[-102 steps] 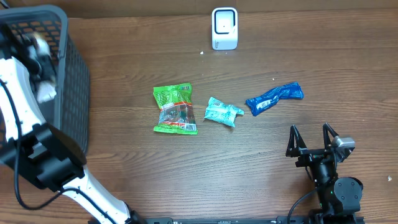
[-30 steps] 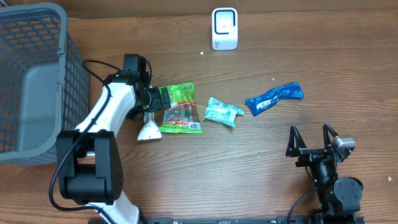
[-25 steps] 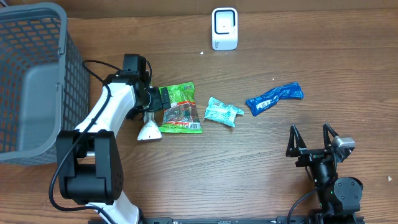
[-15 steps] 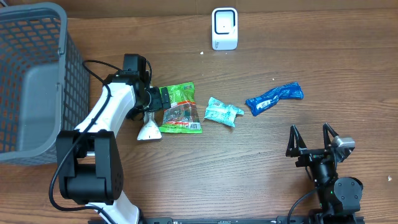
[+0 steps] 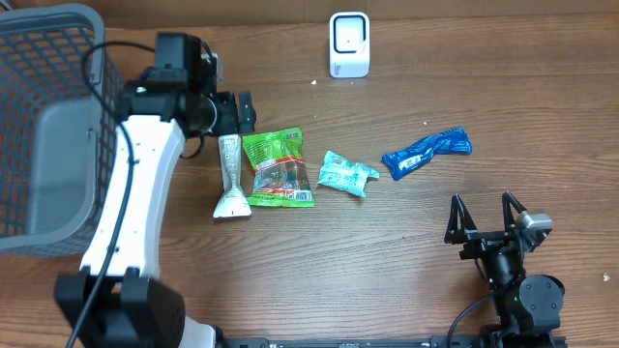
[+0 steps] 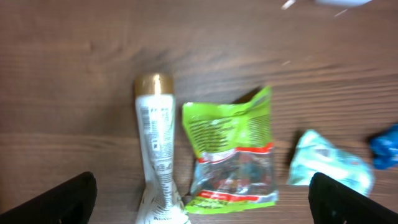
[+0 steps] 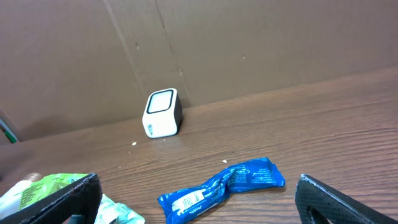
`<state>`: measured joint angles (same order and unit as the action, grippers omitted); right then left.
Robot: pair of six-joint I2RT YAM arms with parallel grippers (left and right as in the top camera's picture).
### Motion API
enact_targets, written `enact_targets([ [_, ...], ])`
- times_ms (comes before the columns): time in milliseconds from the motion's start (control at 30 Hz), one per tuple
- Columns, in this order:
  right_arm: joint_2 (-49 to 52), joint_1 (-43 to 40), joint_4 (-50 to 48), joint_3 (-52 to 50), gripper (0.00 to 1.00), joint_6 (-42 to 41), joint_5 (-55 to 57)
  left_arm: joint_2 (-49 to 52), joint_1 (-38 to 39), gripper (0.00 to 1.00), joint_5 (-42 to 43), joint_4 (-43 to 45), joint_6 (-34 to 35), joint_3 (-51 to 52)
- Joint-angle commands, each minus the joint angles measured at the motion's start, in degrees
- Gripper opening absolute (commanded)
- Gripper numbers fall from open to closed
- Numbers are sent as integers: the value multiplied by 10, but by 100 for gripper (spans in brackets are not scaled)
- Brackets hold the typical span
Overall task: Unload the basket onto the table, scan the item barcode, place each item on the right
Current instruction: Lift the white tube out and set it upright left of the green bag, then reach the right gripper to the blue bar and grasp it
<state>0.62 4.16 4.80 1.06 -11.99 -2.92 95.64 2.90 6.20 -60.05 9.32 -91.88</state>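
White tube [image 6: 155,155] with a gold cap lies flat under my left gripper [image 5: 230,111], whose jaws are spread wide and hold nothing. A green packet [image 6: 233,152] is just beside it. My right gripper [image 5: 482,205] is spread wide too, empty, well apart from both.

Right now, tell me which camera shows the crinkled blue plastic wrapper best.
Right wrist: the crinkled blue plastic wrapper lies whole, label visible. Overhead shows it whole but small; left wrist catches only a blue edge.
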Motion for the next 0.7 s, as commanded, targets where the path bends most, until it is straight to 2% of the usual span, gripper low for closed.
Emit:
enact_targets([
  [0, -4, 2, -2, -6, 100, 0, 3, -53, 3, 100, 69, -26, -61, -48],
  [200, -4, 2, -21, -6, 100, -3, 1, -100, 3, 100, 69, -30, -62, -51],
  [367, -4, 2, -52, 1, 100, -90, -58, -94, 3, 100, 68, -30, -61, -50],
  [467, 11, 2, -43, 35, 100, -106, -92, -90, 3, 100, 68, -32, -61, -49],
  [633, 136, 2, 42, 167, 100, -106, -92, -90, 3, 100, 68, -32, -61, -49],
  [667, 207, 2, 77, 227, 100, -106, -92, -90, 3, 100, 68, -32, -61, -49],
])
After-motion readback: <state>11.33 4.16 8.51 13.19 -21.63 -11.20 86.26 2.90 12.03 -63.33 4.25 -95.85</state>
